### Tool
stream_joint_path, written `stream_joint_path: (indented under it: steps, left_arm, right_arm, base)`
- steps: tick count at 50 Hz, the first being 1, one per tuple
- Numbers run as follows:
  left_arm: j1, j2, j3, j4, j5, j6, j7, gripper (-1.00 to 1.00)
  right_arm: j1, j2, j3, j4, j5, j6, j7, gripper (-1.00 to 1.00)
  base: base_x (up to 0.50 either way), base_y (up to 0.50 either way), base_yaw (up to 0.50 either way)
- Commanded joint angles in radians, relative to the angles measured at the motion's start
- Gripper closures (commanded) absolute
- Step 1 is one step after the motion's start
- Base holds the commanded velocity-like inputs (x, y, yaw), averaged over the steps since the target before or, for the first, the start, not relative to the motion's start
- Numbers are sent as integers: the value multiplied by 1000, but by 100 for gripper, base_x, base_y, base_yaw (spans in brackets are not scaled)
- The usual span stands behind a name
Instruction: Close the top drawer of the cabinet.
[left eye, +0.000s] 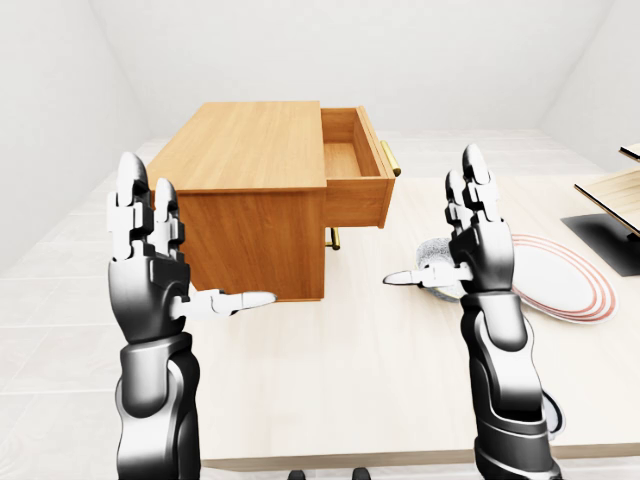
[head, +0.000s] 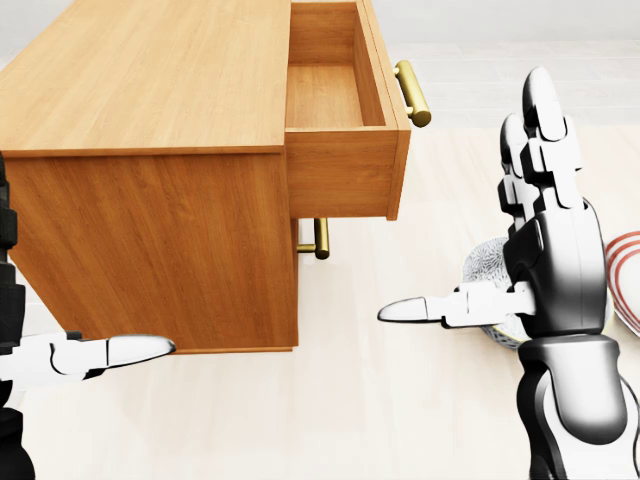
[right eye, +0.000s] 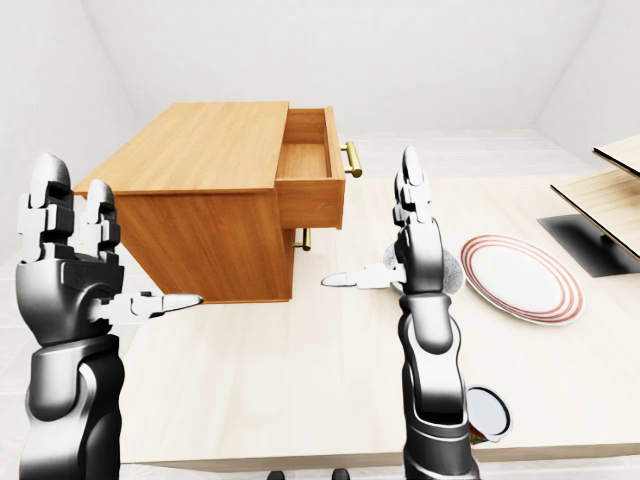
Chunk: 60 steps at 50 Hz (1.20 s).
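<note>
The wooden cabinet (left eye: 250, 195) stands on the table (left eye: 380, 370), at the upper left in the left-eye view, and its top drawer (head: 345, 120) is pulled out to the right, with the brass handle (head: 412, 92) showing. The left hand (left eye: 150, 255) and the right hand (left eye: 475, 235) are both raised with fingers spread straight. They hold nothing and touch nothing.

Bare simulated room: white walls, pale table (left eye: 380, 400), wooden cabinet (left eye: 250, 190).

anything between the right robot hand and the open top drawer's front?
Nothing visible. The right robot hand is open, right of the top drawer; only bare table shows between. The drawer looks empty, so nothing visible stops it sliding shut.
</note>
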<state>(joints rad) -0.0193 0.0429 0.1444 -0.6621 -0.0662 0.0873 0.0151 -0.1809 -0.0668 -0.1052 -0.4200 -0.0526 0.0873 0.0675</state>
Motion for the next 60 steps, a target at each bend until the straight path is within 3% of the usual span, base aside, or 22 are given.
stream_joint_path:
  steps: [1, 26, 42, 60]
  left_arm:
    - [4, -1, -2, 11, 5, 0, -6, -100]
    - [7, -6, -20, 22, 21, 0, -10, -100]
    - [20, -8, -37, 31, 39, 0, -30, -100]
    - [25, -11, -44, 35, 62, 0, -37, -100]
  right_arm:
    - [-71, -11, 8, 175, 17, 0, -26, -100]
    - [-92, -21, 14, 171, 23, 0, -36, -100]
    - [-181, -23, 25, 397, 12, 0, -48, -100]
    - [-243, -21, 32, 511, 29, 0, -60, -100]
  base:
    - [0, 0, 0]
    - [0, 0, 0]
    - [0, 0, 0]
    - [0, 0, 0]
